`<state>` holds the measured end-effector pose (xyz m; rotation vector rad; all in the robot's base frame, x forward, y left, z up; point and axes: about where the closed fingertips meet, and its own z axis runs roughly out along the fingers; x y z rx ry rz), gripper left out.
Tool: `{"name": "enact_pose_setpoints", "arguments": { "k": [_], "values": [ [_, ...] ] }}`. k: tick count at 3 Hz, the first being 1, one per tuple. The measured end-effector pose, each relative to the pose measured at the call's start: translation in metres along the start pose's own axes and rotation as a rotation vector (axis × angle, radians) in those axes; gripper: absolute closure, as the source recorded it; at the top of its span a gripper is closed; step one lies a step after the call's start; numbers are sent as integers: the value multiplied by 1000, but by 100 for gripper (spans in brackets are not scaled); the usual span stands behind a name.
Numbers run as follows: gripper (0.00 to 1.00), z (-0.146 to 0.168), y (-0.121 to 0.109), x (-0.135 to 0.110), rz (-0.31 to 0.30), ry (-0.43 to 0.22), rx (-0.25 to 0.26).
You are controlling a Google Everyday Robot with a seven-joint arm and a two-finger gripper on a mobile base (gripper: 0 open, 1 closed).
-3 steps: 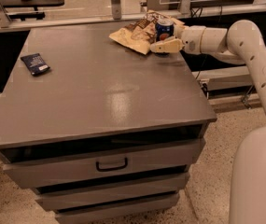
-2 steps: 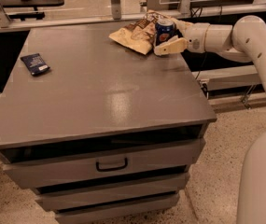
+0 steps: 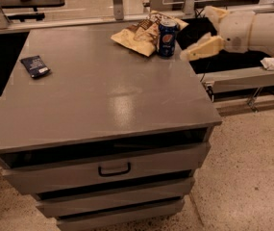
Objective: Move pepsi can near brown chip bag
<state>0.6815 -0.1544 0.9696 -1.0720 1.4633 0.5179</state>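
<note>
Pepsi can (image 3: 168, 37) upright near bench (image 3: 112, 95) 1 o'clock corner, brown chip bag (image 3: 137, 33) just beside at can's 9 o'clock. Gripper (image 3: 196, 32) at can's 3 o'clock, fingers spread, empty.

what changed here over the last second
The gripper drew back from the pepsi can to the right, past the table edge, fingers open. The can stands upright right beside the brown chip bag. The bag and the dark-blue packet stayed put.
</note>
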Motion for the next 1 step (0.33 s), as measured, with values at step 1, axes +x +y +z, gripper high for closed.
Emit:
{"name": "enact_pose_setpoints", "arguments": {
  "k": [1],
  "values": [
    [0, -17, 19, 14, 17, 36, -5]
  ]
}}
